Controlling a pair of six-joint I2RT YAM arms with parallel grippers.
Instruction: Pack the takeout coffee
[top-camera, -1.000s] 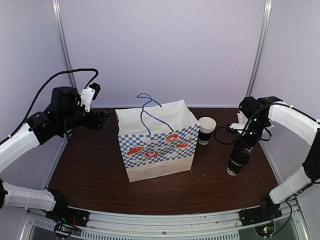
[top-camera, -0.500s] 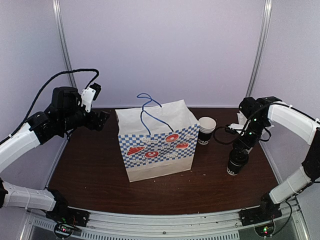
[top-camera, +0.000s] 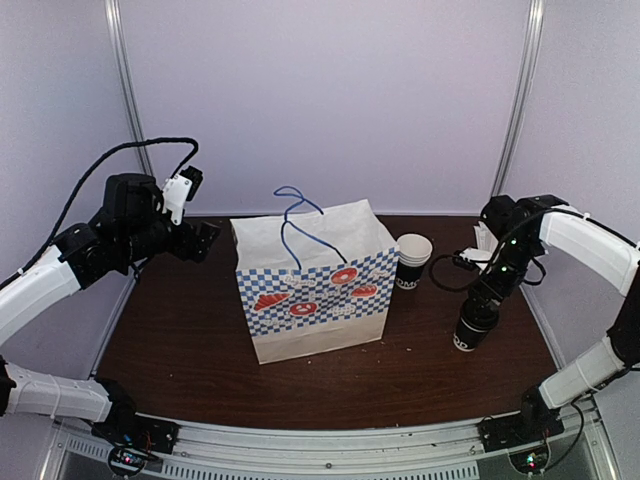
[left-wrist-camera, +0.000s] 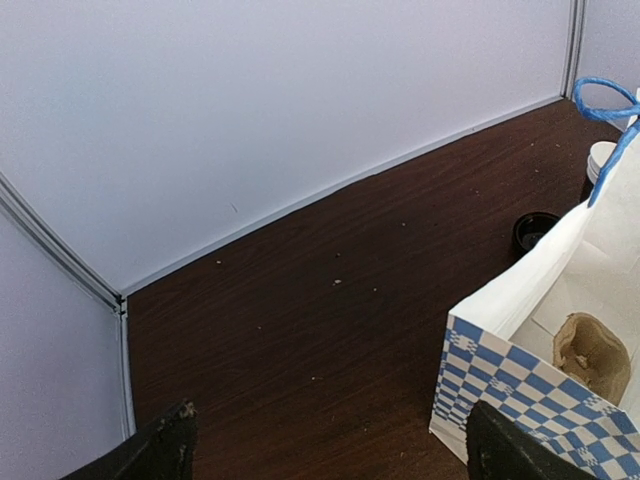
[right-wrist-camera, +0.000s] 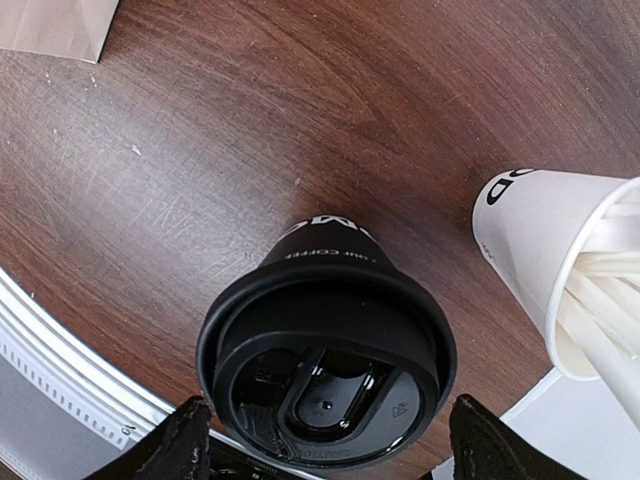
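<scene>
Two arms: both are reaching over the table, the right one low at the near right, the left one raised at the far left.
Takeout coffee: standing lidded at the near right, well apart from the bag.
Right gripper: straddling the lid, its fingers at the rim; pressing or merely beside cannot be told.
Step in hand: judged to be securing the cup; the fingers should be closing evenly on the wall below the rim, keeping it upright.
Straw cup: standing just beside, calling for a straight lift.
Paper bag: standing open mid-table, handles up.
Left gripper: hanging wide open, empty, to the left of the bag.
</scene>
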